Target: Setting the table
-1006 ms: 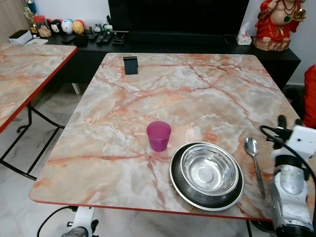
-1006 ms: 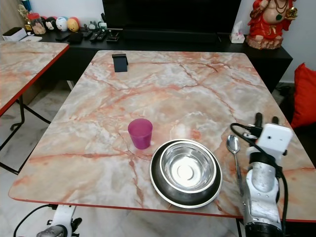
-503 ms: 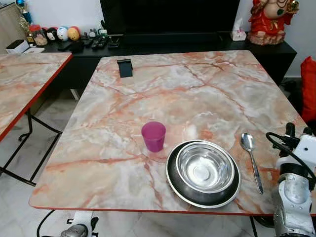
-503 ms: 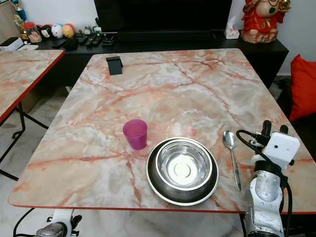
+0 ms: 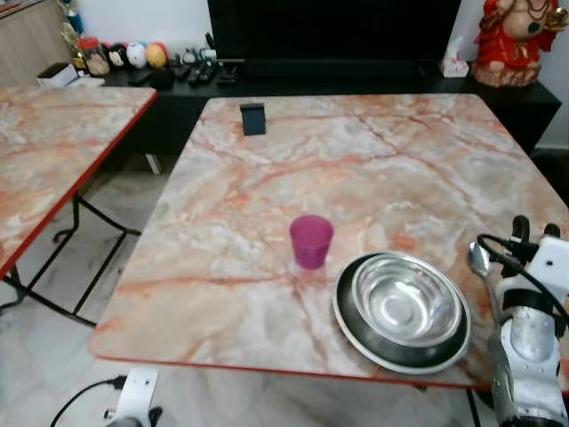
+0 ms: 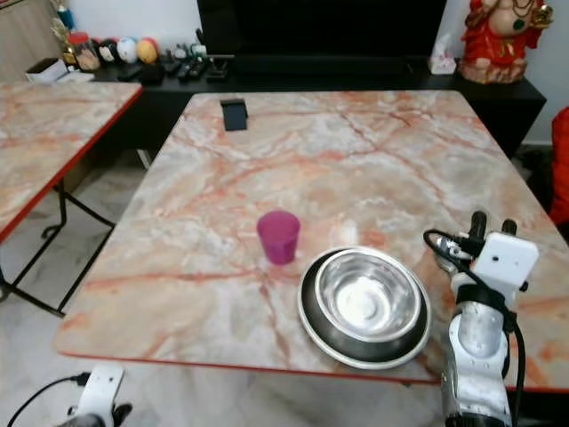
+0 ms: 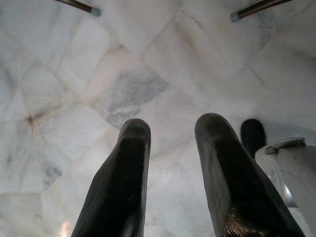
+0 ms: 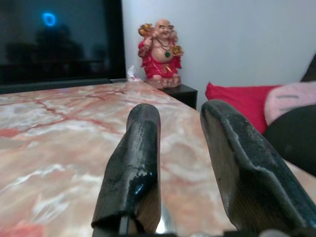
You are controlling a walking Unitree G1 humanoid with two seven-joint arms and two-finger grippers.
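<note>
1. A marble-patterned table (image 5: 373, 160) with a red edge is standing before the robot, and a second table (image 5: 53, 142) of the same pattern is standing off to its left.
2. A steel bowl (image 5: 407, 301) is sitting inside a dark, silver-rimmed plate (image 5: 356, 322) near the table's front edge, on the robot's right half.
3. A magenta plastic cup (image 5: 311, 241) is standing upright just beside the plate, on its far left side — close to it, but whether it is touching I cannot tell.
4. A metal spoon (image 5: 478, 259) is lying on the table right of the plate; its bowl end is showing, while the rest is hiding behind the right arm.
5. The right gripper (image 8: 180, 163) is hovering low over the table's right edge, by the spoon, with its two black fingers (image 8: 136, 168) standing apart and grasping nothing.
6. In the right wrist view, those fingers are pointing across the marble toward a red laughing Buddha figurine (image 8: 160, 52) on the black cabinet.
7. The left gripper (image 7: 173, 182) is hanging idle below table level, over the pale tiled floor (image 7: 98, 84) — its fingers are parted and empty.
8. A small black phone stand (image 5: 253, 118) is standing at the table's far left part, well apart from the place setting.
9. A dark television screen (image 5: 329, 31) is filling the wall behind the cabinet.
</note>
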